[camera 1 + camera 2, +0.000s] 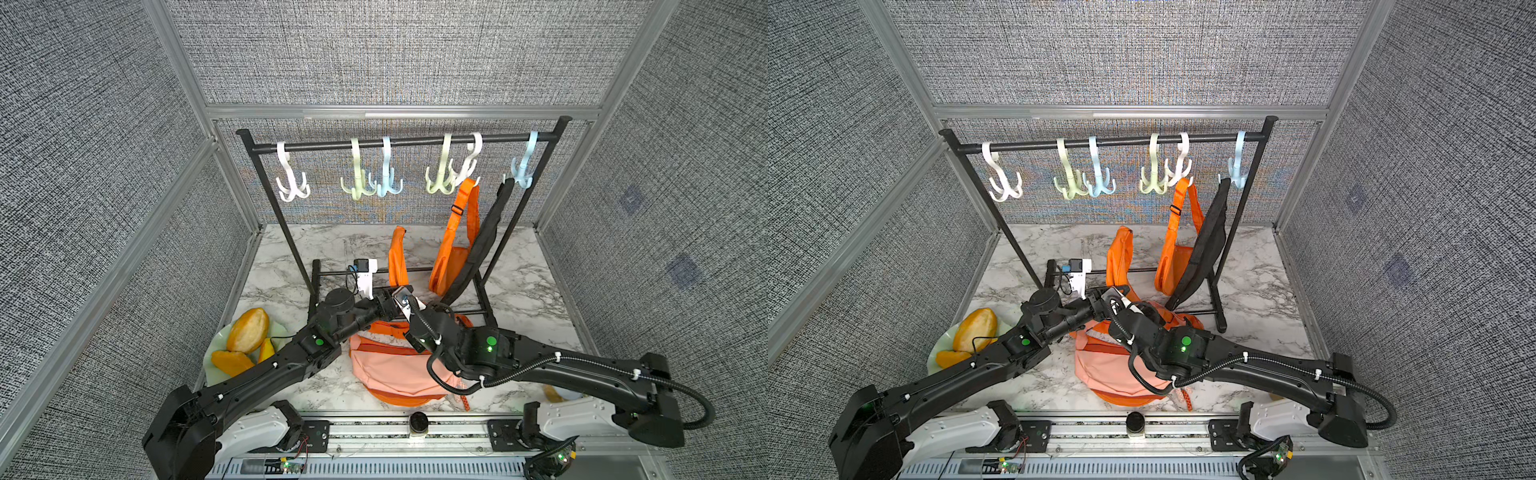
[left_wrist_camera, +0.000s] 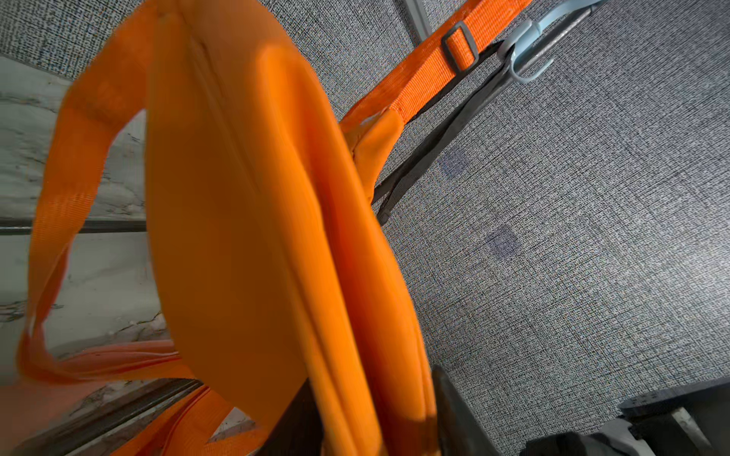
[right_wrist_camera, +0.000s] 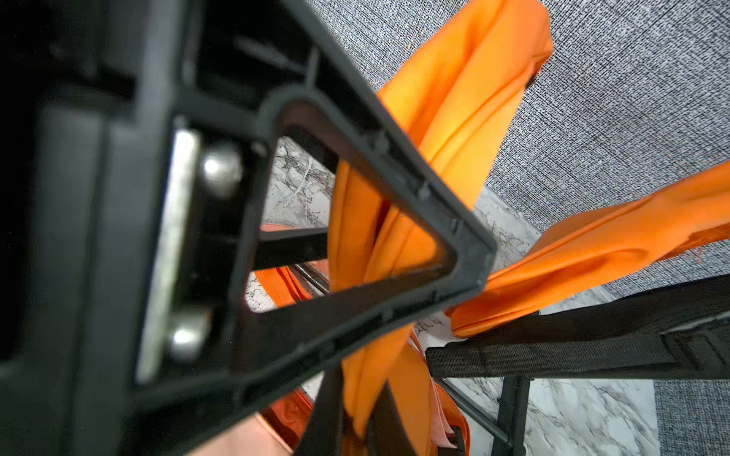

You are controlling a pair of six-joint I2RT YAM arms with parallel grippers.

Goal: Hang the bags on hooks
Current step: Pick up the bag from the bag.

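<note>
Left end effector point(image 1: 394, 296) closes on bag strap point(image 1: 397, 257), arm extended diagonally.

Rack point(image 1: 399, 140) stands across the table point(image 1: 523, 291), between centre and rear edge. Six hooks point(image 1: 293, 185) hang along its rail. First hung bag point(image 1: 446, 266) is on the fifth hook from the left. Second hung bag point(image 1: 486, 245) is just right of it, on the end hook. Bag point(image 1: 395, 365) lies at mid front edge, before the rack. Plate point(image 1: 220, 338) with fruit point(image 1: 247, 330) sits at the front-left corner.

Pale green plate point(image 1: 217, 341) of orange mango pieces point(image 1: 247, 330) on marble tabletop point(image 1: 528, 286), grey woven walls point(image 1: 395, 54) around
</note>
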